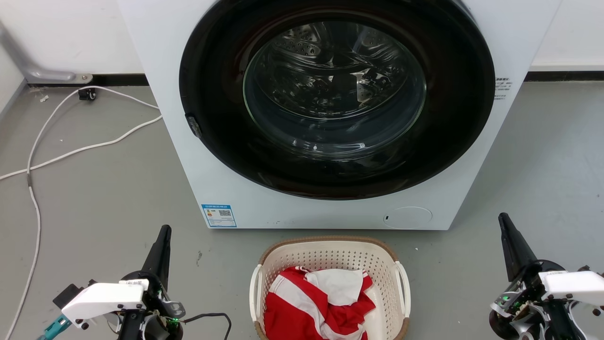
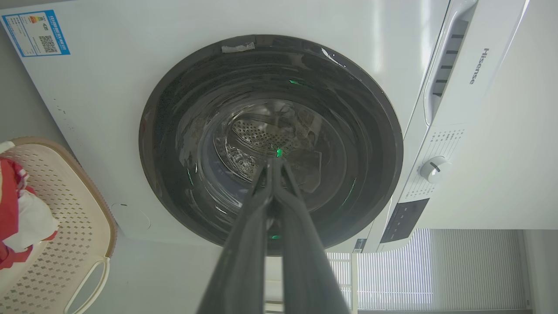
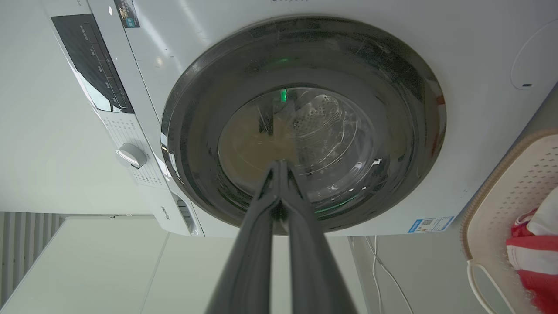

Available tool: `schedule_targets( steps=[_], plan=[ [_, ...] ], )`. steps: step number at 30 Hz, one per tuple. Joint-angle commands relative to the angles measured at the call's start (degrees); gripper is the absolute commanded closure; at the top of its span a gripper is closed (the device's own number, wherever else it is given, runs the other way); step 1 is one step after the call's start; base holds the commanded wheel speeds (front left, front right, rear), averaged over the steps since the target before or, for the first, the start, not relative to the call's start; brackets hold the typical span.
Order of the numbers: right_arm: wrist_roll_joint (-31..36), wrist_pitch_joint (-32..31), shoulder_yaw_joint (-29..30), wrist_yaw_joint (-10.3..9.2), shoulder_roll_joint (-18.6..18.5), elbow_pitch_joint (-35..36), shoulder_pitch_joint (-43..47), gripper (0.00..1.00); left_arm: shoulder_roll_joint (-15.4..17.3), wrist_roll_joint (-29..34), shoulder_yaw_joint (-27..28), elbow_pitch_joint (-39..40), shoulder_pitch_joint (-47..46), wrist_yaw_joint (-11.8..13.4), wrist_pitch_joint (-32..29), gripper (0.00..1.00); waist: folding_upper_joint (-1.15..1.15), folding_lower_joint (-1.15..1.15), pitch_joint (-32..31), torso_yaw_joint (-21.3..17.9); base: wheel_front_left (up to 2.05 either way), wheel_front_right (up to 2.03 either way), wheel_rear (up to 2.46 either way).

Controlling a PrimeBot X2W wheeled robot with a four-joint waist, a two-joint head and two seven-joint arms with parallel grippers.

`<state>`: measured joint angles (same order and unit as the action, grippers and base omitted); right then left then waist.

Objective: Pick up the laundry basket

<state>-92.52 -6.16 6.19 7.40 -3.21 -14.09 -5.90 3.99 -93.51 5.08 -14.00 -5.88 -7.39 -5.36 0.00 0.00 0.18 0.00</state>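
Our left end effector and right end effector each had their fingers pressed together, gripping nothing. They hung low on either side of the laundry basket, which sat on the floor between them, just before the washer, with a red-and-white garment inside. We judged this flanking stance suited reaching its side handles.

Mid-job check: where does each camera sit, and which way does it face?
Head view: high, facing down at washer and laundry basket; left end effector and right end effector flank the basket.
Left wrist view: low, aimed at the washer door along its shut end effector.
Right wrist view: same, mirrored.
Both wrist views catch the basket's edge.
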Motion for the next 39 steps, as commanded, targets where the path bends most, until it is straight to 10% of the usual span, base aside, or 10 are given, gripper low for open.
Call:
schedule_targets(
  steps=[1,28,29,39],
  plan=[
    [0.37,-0.22,0.1,0.16,0.19,-0.08,-0.69,1.0,-0.07,0.26,0.18,-0.08,-0.51,-0.18,-0.1,1.0,0.0,0.0,0.0,0.0,0.0,0.0,0.0],
    [0.33,-0.24,0.2,0.17,0.25,-0.08,-0.71,1.0,-0.38,0.56,0.59,-0.11,-0.56,-0.18,-0.48,1.0,0.0,0.0,0.0,0.0,0.0,0.0,0.0],
    [0.25,-0.18,0.12,0.0,0.09,-0.01,-0.01,0.0,-0.33,0.46,0.47,-0.02,-0.02,0.0,-0.36,0.0,0.0,0.0,0.0,0.0,0.0,0.0,0.0],
    [1.02,2.01,-0.66,0.01,0.19,0.64,0.89,0.0,-0.59,1.01,-2.28,0.01,-0.23,0.0,1.83,0.0,0.0,0.0,0.03,0.01,0.0,0.0,0.0]
  ],
)
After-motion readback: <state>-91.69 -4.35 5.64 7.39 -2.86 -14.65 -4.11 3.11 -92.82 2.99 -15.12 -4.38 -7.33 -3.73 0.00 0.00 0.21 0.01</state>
